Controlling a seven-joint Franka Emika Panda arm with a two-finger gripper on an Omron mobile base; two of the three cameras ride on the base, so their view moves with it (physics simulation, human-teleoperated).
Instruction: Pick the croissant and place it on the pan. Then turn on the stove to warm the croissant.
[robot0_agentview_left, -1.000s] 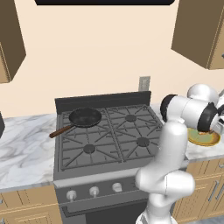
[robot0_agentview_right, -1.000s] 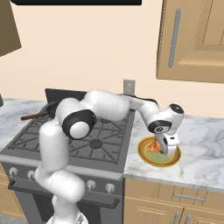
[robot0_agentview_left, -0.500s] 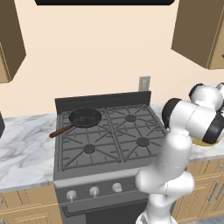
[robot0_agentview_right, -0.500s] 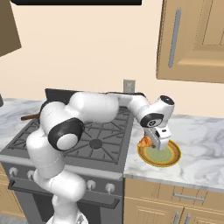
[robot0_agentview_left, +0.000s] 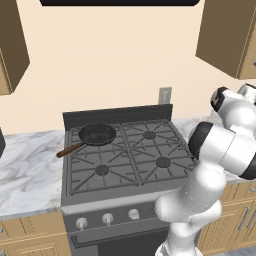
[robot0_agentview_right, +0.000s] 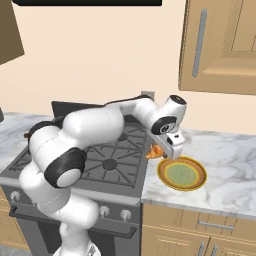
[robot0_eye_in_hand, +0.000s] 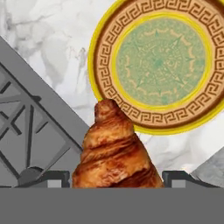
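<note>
- Croissant (robot0_eye_in_hand: 114, 153) clamped between the dark tips of the tool (robot0_eye_in_hand: 116, 178), pointed end up.
- Yellow-rimmed green plate (robot0_eye_in_hand: 105, 39) beyond, on the white marble surface (robot0_eye_in_hand: 43, 39).
- Grey stove (robot0_eye_in_hand: 57, 135) edge and black grate at left.

1. I see a golden orange-brown ridged croissant (robot0_eye_in_hand: 116, 151), its folds darker brown.
2. The round plate (robot0_eye_in_hand: 105, 48) has a yellow rim, a brown Greek-key band and a mottled green centre.
3. The small round frying pan (robot0_agentview_left: 97, 133) is black, with a reddish-brown handle.
4. The four-burner stove (robot0_agentview_left: 125, 155) is dark grey with black grates.
5. The stone countertop (robot0_agentview_right: 230, 150) is white marble with grey veins.
</note>
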